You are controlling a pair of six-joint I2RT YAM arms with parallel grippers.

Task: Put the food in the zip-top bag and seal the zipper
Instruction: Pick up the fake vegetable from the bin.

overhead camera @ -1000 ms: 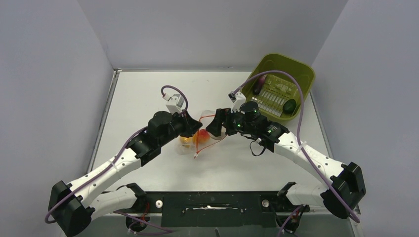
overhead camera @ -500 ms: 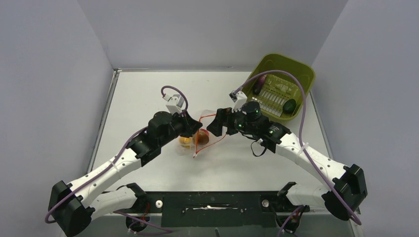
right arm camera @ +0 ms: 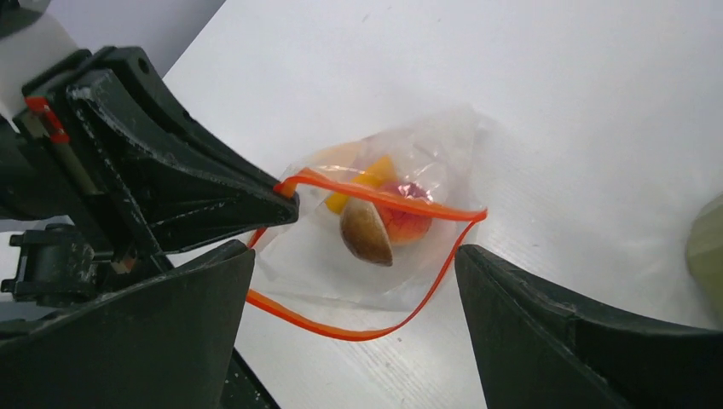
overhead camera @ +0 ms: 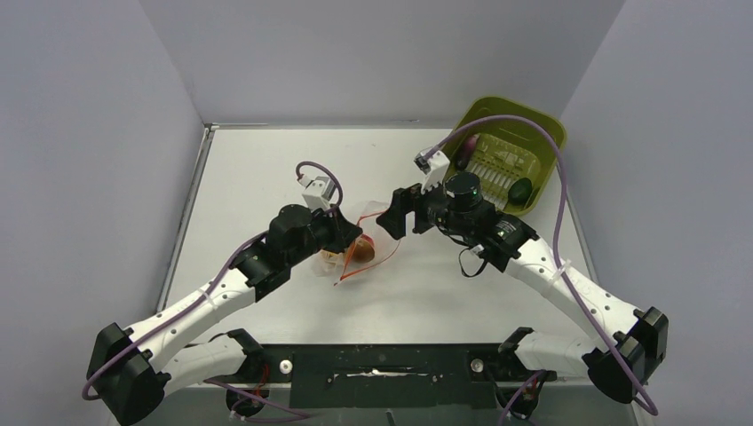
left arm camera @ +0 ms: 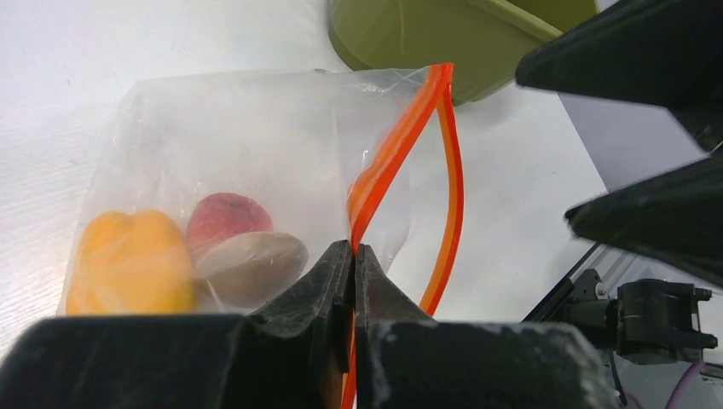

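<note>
Pinching the zipper (left arm camera: 401,145) with the left gripper (left arm camera: 352,256), jaws closed tight on the red strip at the middle of one lip of the mouth. Holding the right gripper (right arm camera: 354,251) wide open just above the bag (right arm camera: 426,162), nothing in it. Find the bag mid-tabletop (overhead camera: 266,169) between the two grippers, mouth gaping, with the bell pepper (left arm camera: 128,260), red fruit (left arm camera: 223,220) and pale slice (left arm camera: 251,266) inside. Spot the purple piece (overhead camera: 468,153) and dark green piece (overhead camera: 520,189) in the green basket (overhead camera: 543,124) at far right, not yet bagged. Expect thin, floppy, crinkly film: no stiffness, probably slick, likely to collapse if released. Grab by the zipper strip only, probably the stiffest part; take the free lip opposite the pinch to keep the mouth open, then press along the strip to seal. Expect light, hard, smooth toy food; likely to roll or squirt out of a pinch, so grip across the widest part. No brand, label or readable writing seen anywhere.
</note>
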